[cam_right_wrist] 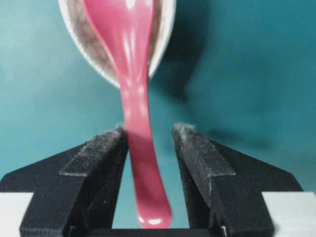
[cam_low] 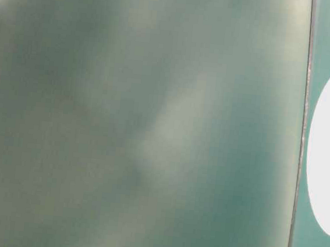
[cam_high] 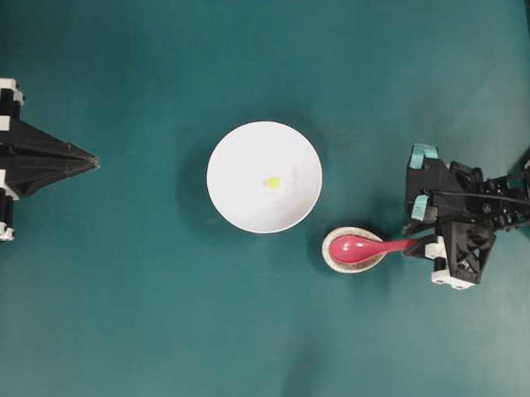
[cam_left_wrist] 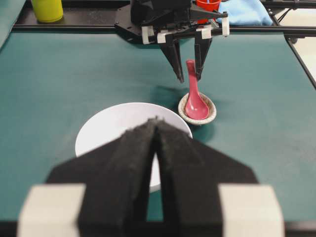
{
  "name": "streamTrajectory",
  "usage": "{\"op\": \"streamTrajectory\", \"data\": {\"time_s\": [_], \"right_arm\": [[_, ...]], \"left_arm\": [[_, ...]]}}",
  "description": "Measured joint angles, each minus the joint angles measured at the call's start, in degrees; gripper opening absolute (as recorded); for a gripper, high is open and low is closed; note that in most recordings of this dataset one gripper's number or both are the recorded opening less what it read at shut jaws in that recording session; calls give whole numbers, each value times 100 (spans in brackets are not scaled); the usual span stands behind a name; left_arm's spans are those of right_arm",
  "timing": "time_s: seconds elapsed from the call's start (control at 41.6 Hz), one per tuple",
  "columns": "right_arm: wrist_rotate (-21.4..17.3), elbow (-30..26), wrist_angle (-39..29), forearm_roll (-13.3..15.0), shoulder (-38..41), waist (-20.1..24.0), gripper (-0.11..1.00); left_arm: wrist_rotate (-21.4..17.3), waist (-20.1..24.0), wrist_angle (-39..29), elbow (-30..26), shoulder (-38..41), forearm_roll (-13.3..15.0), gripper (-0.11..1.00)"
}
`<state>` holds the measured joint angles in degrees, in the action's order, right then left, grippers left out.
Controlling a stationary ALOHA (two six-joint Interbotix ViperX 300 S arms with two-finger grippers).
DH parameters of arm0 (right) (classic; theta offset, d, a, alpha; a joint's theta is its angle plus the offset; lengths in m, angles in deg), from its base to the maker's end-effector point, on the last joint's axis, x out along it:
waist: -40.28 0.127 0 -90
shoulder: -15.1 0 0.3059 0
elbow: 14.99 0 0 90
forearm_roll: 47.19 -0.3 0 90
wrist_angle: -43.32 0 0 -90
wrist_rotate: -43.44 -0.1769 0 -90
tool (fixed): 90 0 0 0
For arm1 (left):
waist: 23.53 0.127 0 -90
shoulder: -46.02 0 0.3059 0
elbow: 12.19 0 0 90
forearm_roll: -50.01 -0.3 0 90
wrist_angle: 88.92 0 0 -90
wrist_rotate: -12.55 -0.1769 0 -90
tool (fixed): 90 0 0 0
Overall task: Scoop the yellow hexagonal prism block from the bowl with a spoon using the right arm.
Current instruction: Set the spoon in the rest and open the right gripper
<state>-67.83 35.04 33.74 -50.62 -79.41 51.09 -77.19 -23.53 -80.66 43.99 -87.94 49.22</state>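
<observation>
Yellow block (cam_high: 272,182) lay near the middle of the white bowl (cam_high: 239,204), which sat at the centre of the teal surface (cam_high: 147,324). Just beside the bowl, toward the right arm, a small speckled dish (cam_high: 331,253) held the scoop of the pink-red spoon (cam_high: 358,247); the handle stuck out over the dish's rim toward the right pincer (cam_high: 421,244). In the right wrist view the right pincer (cam_right_wrist: 149,136) stood apart, the spoon (cam_right_wrist: 138,98) handle running between its jaws: it lay against or very near one pad, with a clear gap to the other. The left wrist view showed the same from the far side, the right pincer (cam_left_wrist: 188,76) pointing down around the upper end of the spoon (cam_left_wrist: 194,98) handle, above the dish (cam_left_wrist: 210,116). The left pincer (cam_high: 91,160) rested at the left edge, well apart from the bowl, its jaws together to a point. The left pincer (cam_left_wrist: 155,123) filled the lower part of its own view, with the bowl (cam_left_wrist: 106,128) partly hidden behind it. The table-level view was blurred; only a white oval showed at its right edge.
</observation>
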Motion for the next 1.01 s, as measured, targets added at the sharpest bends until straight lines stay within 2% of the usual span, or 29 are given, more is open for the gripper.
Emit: {"op": "streamTrajectory", "data": {"time_s": [0.168, 0.312, 0.409, 0.577, 0.721, 0.841, 1.009], "right_arm": [[0, -44, 0, 527, -79, -88, 48], [0, -44, 0, 817, -167, -132, 49], [-9, -53, -9, 853, -255, -149, 51], [0, -53, -18, 870, -466, -149, 62], [0, -44, 53, 861, -624, -149, 65], [-9, -44, 545, 861, -677, -149, 64], [18, 158, 1731, 879, -809, -149, 63]], "left_arm": [[0, 0, 0, 0, 0, 0, 3], [0, 0, 0, 0, 0, 0, 3], [0, 0, 0, 0, -9, -9, 3], [0, 0, 0, 0, 0, 0, 4], [0, 0, 0, 0, 0, 0, 4], [0, 0, 0, 0, 9, 0, 3], [0, 0, 0, 0, 9, 0, 3]]}}
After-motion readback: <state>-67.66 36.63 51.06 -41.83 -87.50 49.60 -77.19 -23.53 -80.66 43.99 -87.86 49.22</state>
